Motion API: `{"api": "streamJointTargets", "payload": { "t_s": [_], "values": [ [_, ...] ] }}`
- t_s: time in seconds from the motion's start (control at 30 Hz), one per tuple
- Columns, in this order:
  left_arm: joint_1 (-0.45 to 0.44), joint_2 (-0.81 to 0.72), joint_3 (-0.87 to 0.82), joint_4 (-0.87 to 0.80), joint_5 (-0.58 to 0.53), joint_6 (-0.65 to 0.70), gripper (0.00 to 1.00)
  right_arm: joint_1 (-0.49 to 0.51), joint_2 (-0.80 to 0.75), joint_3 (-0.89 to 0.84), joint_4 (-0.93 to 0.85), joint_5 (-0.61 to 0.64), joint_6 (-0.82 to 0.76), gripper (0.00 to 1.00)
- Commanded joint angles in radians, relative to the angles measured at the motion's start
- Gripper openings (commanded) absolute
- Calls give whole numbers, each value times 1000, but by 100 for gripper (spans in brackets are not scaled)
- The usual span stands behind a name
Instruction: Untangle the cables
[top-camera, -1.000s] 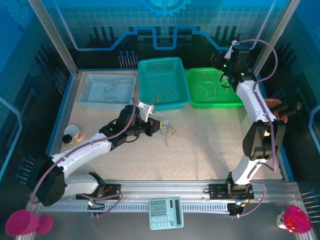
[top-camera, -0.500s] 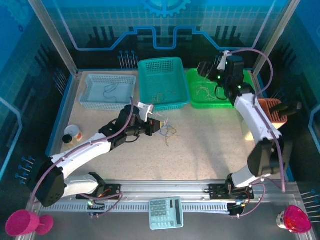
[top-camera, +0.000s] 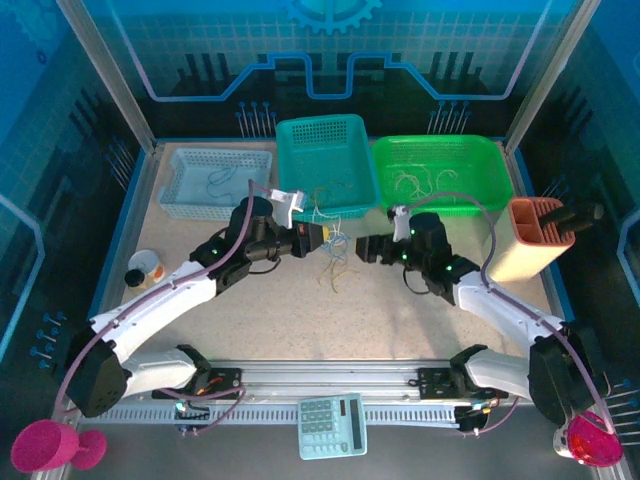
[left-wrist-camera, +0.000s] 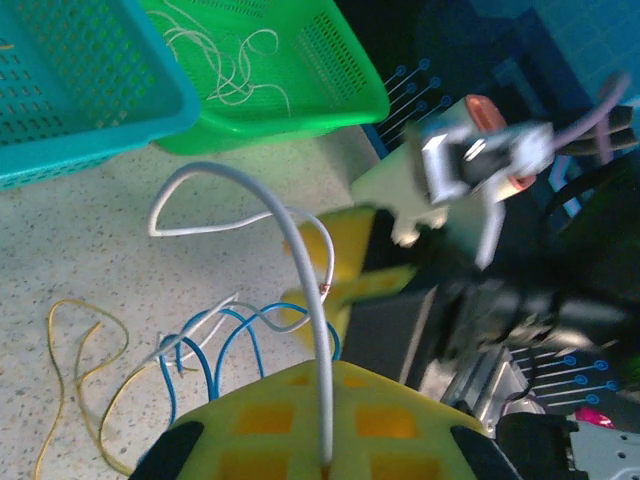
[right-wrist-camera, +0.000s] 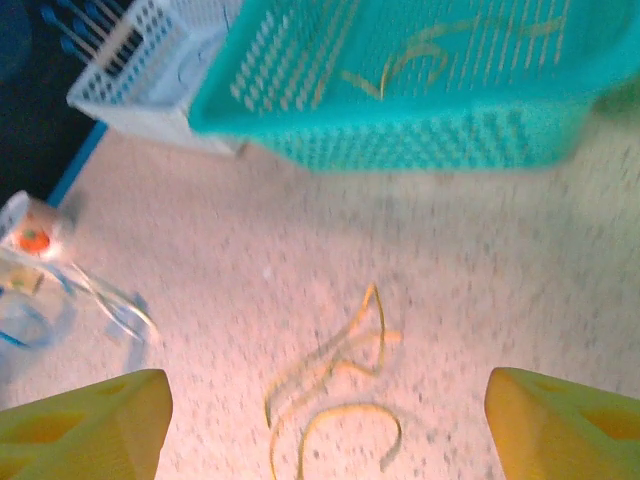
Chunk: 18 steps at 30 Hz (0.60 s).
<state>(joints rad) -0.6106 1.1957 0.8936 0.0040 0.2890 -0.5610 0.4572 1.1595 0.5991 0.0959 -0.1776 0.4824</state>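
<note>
- Clamping its jaws together on a white cable (left-wrist-camera: 300, 240), the left gripper (top-camera: 328, 238) is holding it raised above the table (top-camera: 330, 320), I think to pull it free from the blue cables (left-wrist-camera: 215, 350) hanging tangled with it
- the right gripper (top-camera: 362, 248) is facing it from the right, near the frame centre, with fingers (right-wrist-camera: 90, 420) standing wide apart and holding nothing, probably preparing to take another strand
- a yellow cable (right-wrist-camera: 340, 400) is lying loose on the table, below the teal basket (right-wrist-camera: 430, 150)
</note>
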Motion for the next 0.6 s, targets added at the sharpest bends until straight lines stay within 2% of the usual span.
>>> {"api": "streamJointTargets", "payload": {
  "t_s": [0.0,0.2,0.57],
  "values": [
    [9,-30,38,-19,30,-31,0,15,-41,-57,146,-52,-39,83],
    [9,-36,39,-10,34,-40,0,17,-72,-86,167,-77,24,82],
    [9,-43,30,20,28,-58,0,55,-21,-79,398,-157,255,80]
  ]
}}
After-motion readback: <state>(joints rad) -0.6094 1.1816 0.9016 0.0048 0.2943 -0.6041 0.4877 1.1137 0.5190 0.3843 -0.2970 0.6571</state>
